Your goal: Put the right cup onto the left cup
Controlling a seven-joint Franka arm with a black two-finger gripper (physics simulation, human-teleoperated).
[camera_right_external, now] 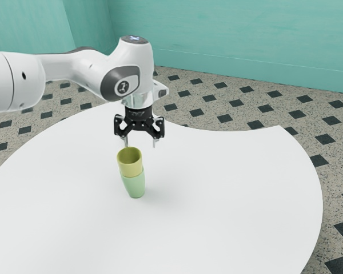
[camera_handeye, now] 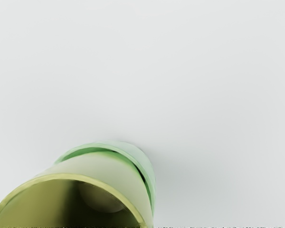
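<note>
The teal wall [camera_right_external: 234,34] stands behind the gripper [camera_right_external: 140,142], well apart from it, and the speckled floor [camera_right_external: 208,108] with its dark diamonds lies lower than the gripper, past the table's edge. The white table [camera_right_external: 234,194] spreads beneath the gripper, its rounded edge curving inward on the side nearer the wall. The white arm [camera_right_external: 91,65] reaches in from the exterior view's left and bends downward just above the gripper, which hangs from its end, pointing down at the table.

The gripper is released: its two fingers [camera_right_external: 155,143] stand well apart, with nothing grasped between them. The cups are below it, set a little toward the exterior view's left from its middle. The yellow cup [camera_right_external: 131,166] is the nearer to the gripper, its round mouth facing up and its rim near the fingertip on the exterior view's left; whether the two touch I cannot tell. Its lower part sits inside the green cup [camera_right_external: 134,185], which is farther beneath the gripper and stands on the table. In the wrist view, the green cup's rim curves around the yellow cup's wall, with a narrow strip of green inner wall visible between them. A faint shadow falls on the table beside the cups.
</note>
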